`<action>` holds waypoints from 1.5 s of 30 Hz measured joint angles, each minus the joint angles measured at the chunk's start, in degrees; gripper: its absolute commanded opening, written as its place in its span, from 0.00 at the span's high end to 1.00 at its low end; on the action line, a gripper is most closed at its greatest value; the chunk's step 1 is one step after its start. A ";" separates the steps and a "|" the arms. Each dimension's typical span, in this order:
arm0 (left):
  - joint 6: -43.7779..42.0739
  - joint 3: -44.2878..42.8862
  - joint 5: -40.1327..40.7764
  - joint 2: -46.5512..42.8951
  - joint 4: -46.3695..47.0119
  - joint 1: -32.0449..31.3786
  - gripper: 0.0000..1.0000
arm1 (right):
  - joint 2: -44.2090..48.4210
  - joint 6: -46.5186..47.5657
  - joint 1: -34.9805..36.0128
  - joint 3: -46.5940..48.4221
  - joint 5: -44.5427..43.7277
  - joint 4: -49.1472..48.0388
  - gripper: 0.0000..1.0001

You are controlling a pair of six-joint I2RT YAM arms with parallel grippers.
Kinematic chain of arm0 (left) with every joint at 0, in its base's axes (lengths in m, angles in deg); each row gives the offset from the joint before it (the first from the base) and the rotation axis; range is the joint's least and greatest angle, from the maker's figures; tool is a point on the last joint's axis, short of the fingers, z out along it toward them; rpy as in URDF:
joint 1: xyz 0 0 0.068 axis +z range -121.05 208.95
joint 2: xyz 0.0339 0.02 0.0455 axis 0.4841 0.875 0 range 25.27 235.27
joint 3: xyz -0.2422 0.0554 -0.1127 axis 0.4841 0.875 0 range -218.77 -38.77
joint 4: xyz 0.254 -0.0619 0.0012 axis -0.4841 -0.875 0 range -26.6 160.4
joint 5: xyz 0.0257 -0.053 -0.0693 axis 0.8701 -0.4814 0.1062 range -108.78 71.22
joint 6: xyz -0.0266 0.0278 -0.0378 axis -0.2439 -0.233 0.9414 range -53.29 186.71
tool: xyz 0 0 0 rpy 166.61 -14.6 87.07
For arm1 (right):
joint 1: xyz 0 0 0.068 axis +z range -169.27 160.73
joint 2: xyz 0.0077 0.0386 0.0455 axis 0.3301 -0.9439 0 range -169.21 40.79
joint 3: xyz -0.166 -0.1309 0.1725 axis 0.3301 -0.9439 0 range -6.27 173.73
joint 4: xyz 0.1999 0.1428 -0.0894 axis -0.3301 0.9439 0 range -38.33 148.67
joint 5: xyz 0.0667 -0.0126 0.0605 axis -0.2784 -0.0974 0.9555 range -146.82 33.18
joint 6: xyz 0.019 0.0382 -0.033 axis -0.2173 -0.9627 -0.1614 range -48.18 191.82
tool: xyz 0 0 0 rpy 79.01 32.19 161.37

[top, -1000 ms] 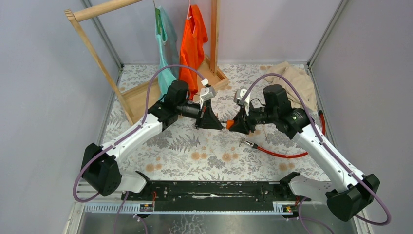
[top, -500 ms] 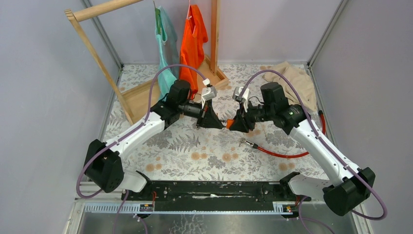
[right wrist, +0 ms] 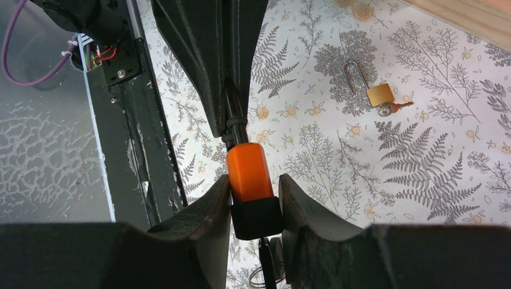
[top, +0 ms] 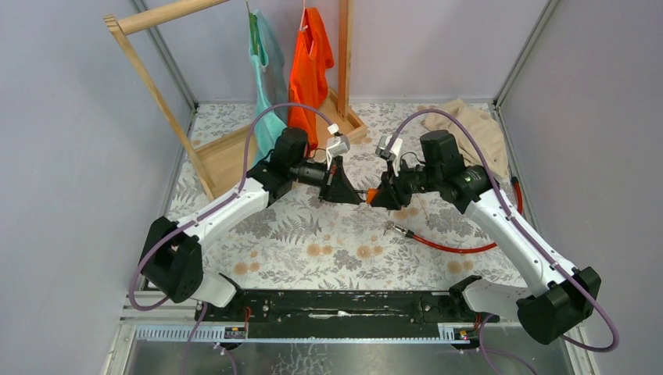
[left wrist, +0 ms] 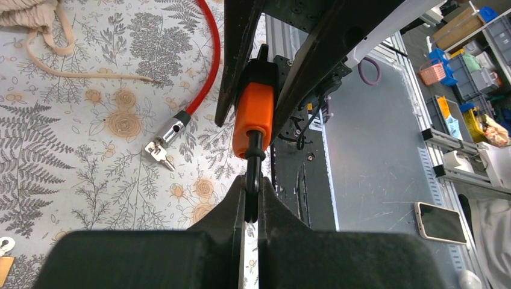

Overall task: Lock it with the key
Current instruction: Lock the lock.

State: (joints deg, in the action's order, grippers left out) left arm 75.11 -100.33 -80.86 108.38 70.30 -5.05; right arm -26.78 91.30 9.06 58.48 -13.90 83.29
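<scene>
Red cable (left wrist: pixel 210 60) lies near orange lock (right wrist: pixel 247 171), key (left wrist: pixel 252 164).

— Lock?
— Orange lock (left wrist: pixel 253 117): stubby cylinder, black cap (right wrist: pixel 256 221) at one end. Held level in mid-air, clamped at both ends.
— Key?
— Thin black stem (left wrist: pixel 253 158) sticking straight out of the orange end. Key or shackle, cannot tell.

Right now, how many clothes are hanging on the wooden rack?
2: a teal top on the left and an orange T-shirt right beside it, both at the back. More could be hidden behind them.
</scene>
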 measured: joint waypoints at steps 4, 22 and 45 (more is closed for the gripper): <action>1.60 0.33 0.00 0.79 1.99 0.04 1.00 | -0.26 -0.70 -0.33 0.00 -0.07 0.02 1.00; -4.90 -1.18 1.01 1.90 0.96 -0.48 0.64 | 0.48 0.94 -0.63 -0.26 -1.90 0.63 1.00; -24.92 -6.23 2.05 -2.21 -17.53 -0.22 0.59 | 2.86 4.92 1.49 -2.95 -1.18 -2.58 1.00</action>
State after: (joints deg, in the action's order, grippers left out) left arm 50.20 -106.56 -78.81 106.17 52.78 -5.26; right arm -23.92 96.22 10.55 55.53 -15.08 80.71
